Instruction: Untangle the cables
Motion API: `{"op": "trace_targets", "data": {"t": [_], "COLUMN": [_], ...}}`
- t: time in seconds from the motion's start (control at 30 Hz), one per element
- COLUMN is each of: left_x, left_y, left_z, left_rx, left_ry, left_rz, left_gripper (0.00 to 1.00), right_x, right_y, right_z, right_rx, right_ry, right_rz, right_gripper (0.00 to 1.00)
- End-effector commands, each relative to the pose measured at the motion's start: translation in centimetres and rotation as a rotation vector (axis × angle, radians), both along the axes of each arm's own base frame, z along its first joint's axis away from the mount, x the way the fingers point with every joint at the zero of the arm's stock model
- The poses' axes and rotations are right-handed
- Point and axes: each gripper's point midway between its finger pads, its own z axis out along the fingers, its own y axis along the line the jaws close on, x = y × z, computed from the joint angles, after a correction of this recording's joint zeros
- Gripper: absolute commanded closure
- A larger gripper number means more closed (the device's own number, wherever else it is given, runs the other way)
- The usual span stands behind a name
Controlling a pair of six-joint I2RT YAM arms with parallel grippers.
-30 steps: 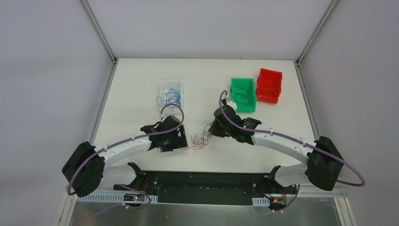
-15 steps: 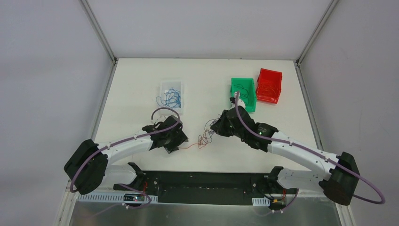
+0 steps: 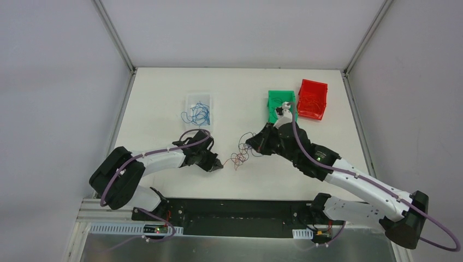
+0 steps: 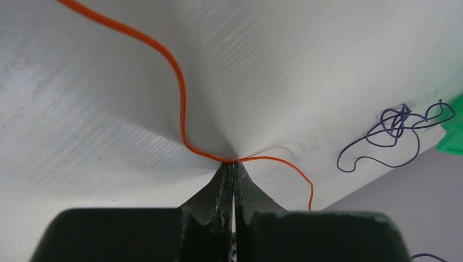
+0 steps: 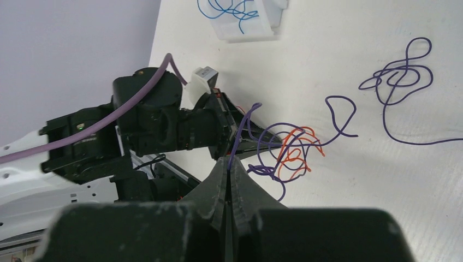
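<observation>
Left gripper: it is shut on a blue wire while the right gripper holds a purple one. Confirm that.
Wrong on the colour. The left gripper is shut on a red wire, not a blue one, as the left wrist view shows. The right gripper does hold a purple wire.

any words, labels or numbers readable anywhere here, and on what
None can be read.
Green bin, red bin, clear tray: no lettering visible.
Boards at the near edge: too small to tell whether they carry print.
</observation>
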Motion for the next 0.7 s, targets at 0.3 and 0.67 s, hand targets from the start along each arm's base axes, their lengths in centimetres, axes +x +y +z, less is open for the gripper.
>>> {"op": "trace_targets", "data": {"t": [0.3, 0.67], "left_x": [-0.3, 0.9], "left_y": [5.2, 7.6], "left_z": [0.1, 3.9], "left_rx": [0.196, 0.301], "left_ry": [-0.036, -0.197], "left_rz": [0.04, -0.026], "left_gripper": [1.0, 1.0], "right_x": [0.5, 1.7], "right_y": [-7.8, -12.0], "right_z": [6.7, 11.5], "right_rx": [-0.016, -0.144], "right_ry": [-0.207, -0.301], "right_rz": [-0.201, -0.334], "right_gripper": [1.0, 1.0]}}
